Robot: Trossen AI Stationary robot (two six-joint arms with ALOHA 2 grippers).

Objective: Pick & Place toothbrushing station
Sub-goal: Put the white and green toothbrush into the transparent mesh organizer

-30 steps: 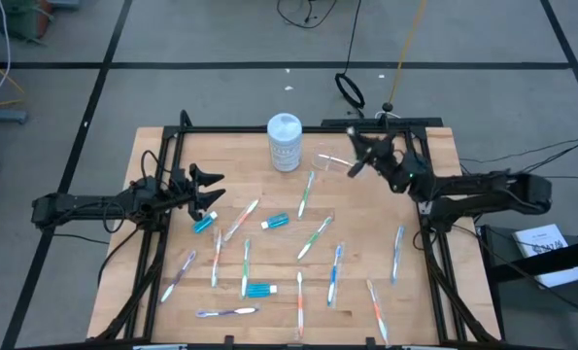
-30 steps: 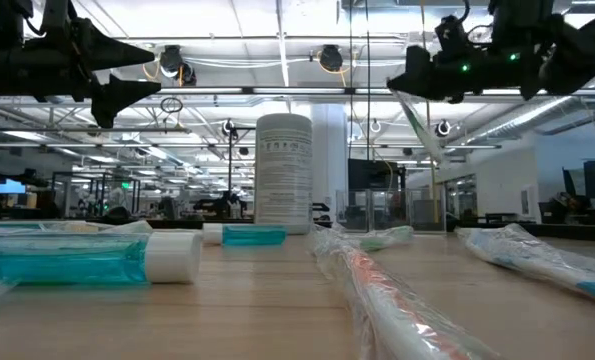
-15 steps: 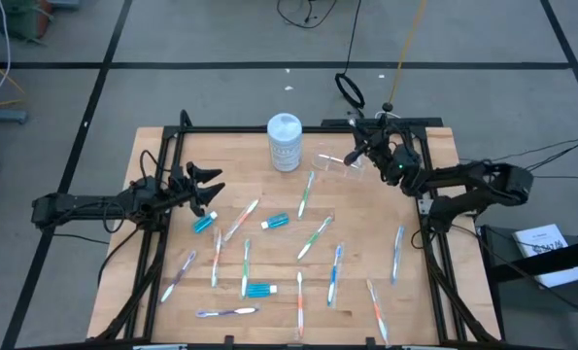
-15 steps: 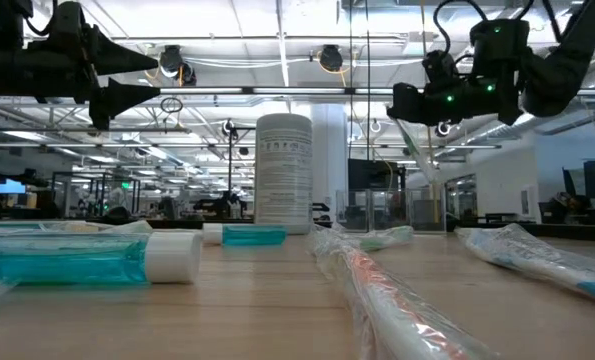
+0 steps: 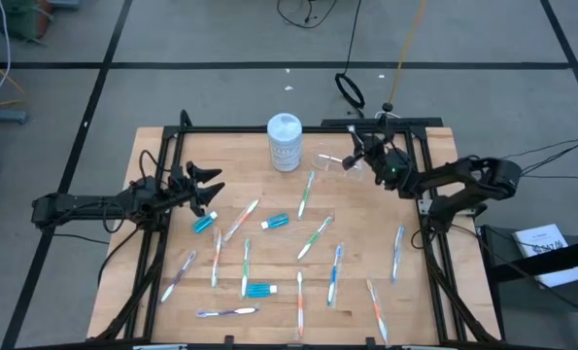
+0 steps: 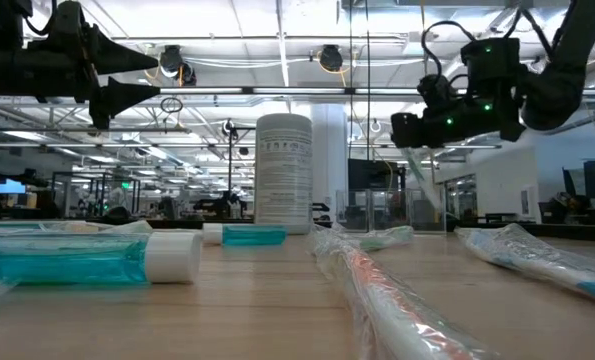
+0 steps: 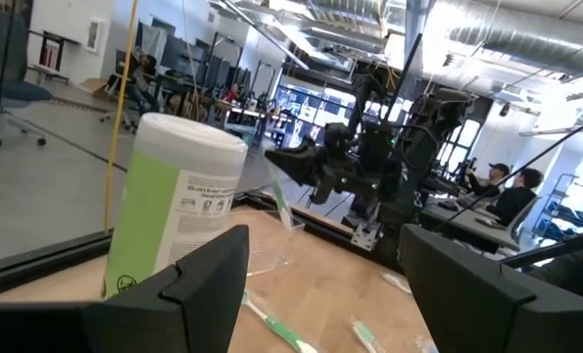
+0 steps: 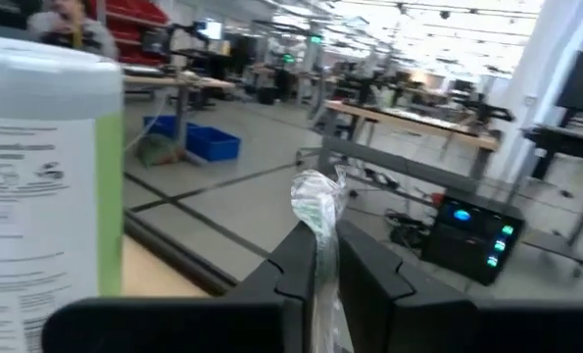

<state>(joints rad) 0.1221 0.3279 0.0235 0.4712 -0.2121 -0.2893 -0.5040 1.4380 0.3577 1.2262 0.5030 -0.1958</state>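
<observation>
My right gripper point(image 5: 351, 157) hangs near the table's far edge, shut on a plastic-wrapped green toothbrush point(image 7: 281, 201). The brush slants down to the clear cup point(image 5: 327, 161), which stands right of the white canister point(image 5: 285, 142). I cannot tell whether its lower end is inside the cup point(image 7: 269, 250). Several wrapped toothbrushes point(image 5: 307, 191) and three blue toothpaste tubes point(image 5: 205, 223) lie flat on the wooden table. My left gripper point(image 5: 214, 188) waits open above the table's left part, touching nothing. My right gripper pinches the toothbrush's wrapped upper end point(image 8: 318, 211) between its two fingers point(image 8: 296, 270). Crumpled wrap sticks out past the fingertips. The fingers come roughly level from the table's right side, across the brush. The brush hangs slanted below them, clear of the table.
The tall white canister point(image 6: 283, 172) stands close left of the cup. Black frame rails point(image 5: 420, 194) run along the table's sides and far edge. Wrapped toothbrushes point(image 6: 377, 290) and a toothpaste tube point(image 6: 87, 256) lie near the front edge.
My right gripper has sunk and shifted a little toward the cup, carrying the toothbrush. The brush's lower end now stands at the cup. My left gripper has kept still.
</observation>
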